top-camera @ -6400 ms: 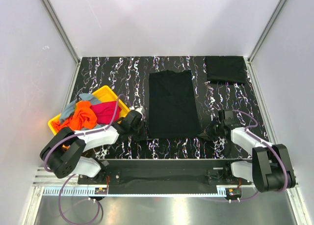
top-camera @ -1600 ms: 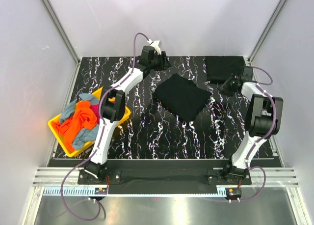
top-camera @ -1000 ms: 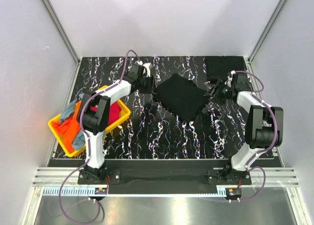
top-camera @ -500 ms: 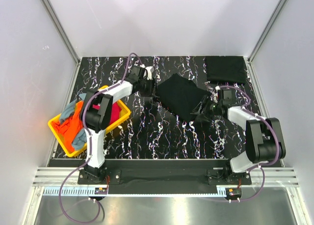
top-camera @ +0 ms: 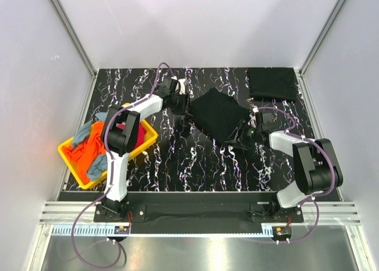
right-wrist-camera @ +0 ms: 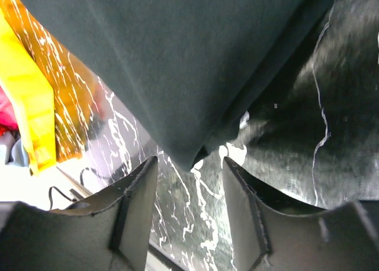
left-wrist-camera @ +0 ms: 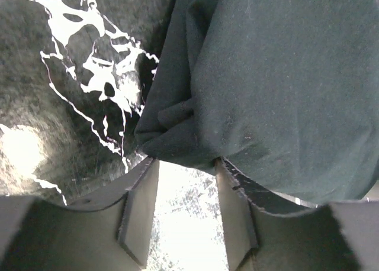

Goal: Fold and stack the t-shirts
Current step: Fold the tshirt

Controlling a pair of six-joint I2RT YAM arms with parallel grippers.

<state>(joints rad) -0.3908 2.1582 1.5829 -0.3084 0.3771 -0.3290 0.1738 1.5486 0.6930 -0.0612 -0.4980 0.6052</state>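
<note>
A folded black t-shirt lies askew, like a diamond, on the black marbled table. My left gripper is low at its left corner. In the left wrist view the shirt's bunched edge meets the tips of the open left gripper. My right gripper is at the shirt's near-right corner. The right wrist view shows that corner pointing down between the tips of the open right gripper, gripped by neither. Another folded black t-shirt lies at the back right.
A yellow tray at the left holds loose orange, magenta and grey-blue t-shirts. The tray's yellow wall also shows in the right wrist view. Metal frame posts and white walls border the table.
The right arm has pulled back from the back-right stack to the middle shirt's near-right corner. The left gripper has come down to the shirt's left corner. The shirt has barely shifted.
</note>
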